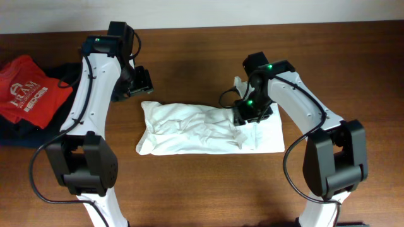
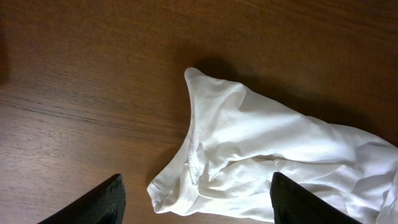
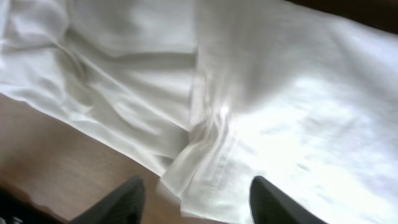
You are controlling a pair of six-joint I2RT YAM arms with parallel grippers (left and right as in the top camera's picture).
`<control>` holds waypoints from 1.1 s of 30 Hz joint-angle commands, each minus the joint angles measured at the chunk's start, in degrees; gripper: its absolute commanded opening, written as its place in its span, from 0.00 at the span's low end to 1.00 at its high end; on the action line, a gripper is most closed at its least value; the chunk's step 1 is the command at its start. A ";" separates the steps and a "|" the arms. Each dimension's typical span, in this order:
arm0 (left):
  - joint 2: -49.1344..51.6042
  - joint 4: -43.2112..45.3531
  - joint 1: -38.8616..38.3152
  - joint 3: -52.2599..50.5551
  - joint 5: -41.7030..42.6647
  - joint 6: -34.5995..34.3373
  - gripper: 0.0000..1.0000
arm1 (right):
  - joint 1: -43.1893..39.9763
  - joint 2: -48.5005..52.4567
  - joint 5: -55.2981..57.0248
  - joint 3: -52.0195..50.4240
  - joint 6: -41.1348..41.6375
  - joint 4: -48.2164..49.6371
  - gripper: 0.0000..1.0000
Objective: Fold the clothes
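Observation:
The white T-shirt [image 1: 208,129] lies crumpled and roughly folded on the wooden table, wrinkled, no print showing. My left gripper [image 1: 142,81] is open and empty above the table just past the shirt's upper left corner; its wrist view shows that corner [image 2: 249,155] between its two fingers [image 2: 196,208]. My right gripper [image 1: 250,116] is open and hovers low over the shirt's right part; its wrist view shows a folded hem [image 3: 205,168] between its fingers [image 3: 196,202].
A red shirt with white lettering [image 1: 28,88] lies on a dark garment [image 1: 25,129] at the table's far left. The pale wall edge runs along the back [image 1: 202,12].

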 commanded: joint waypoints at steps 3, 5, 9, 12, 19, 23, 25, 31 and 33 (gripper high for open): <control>-0.61 -0.37 -0.17 -0.11 -0.42 0.07 0.74 | 0.46 0.44 -0.63 0.70 0.00 1.03 0.60; -0.61 -1.05 -0.15 -0.72 -0.61 0.72 0.79 | -0.79 0.44 4.76 1.88 0.07 -1.44 0.57; -0.61 -0.92 -0.11 -7.28 -0.52 5.70 0.92 | -5.70 -0.96 16.00 6.75 5.57 -8.48 0.60; -0.50 2.73 0.00 -14.34 4.66 14.95 0.95 | -8.92 -1.05 15.78 6.80 6.03 -9.97 0.60; -0.35 18.47 -0.02 -31.78 12.79 17.31 0.89 | -9.38 -1.05 16.26 6.80 5.97 -10.08 0.61; -0.26 26.67 -0.07 -37.64 15.80 17.38 0.69 | -9.97 -1.05 16.26 6.82 5.97 -10.82 0.61; -0.26 26.88 -0.07 -37.83 15.96 17.40 0.29 | -10.78 -1.07 16.28 6.82 5.97 -11.08 0.61; -0.31 22.64 4.66 -32.26 5.51 13.90 0.00 | -19.21 -1.07 18.58 6.82 5.46 -11.89 0.61; -0.31 17.55 8.98 -24.57 -1.38 11.41 0.00 | -22.16 -1.07 19.04 6.82 5.27 -11.89 0.62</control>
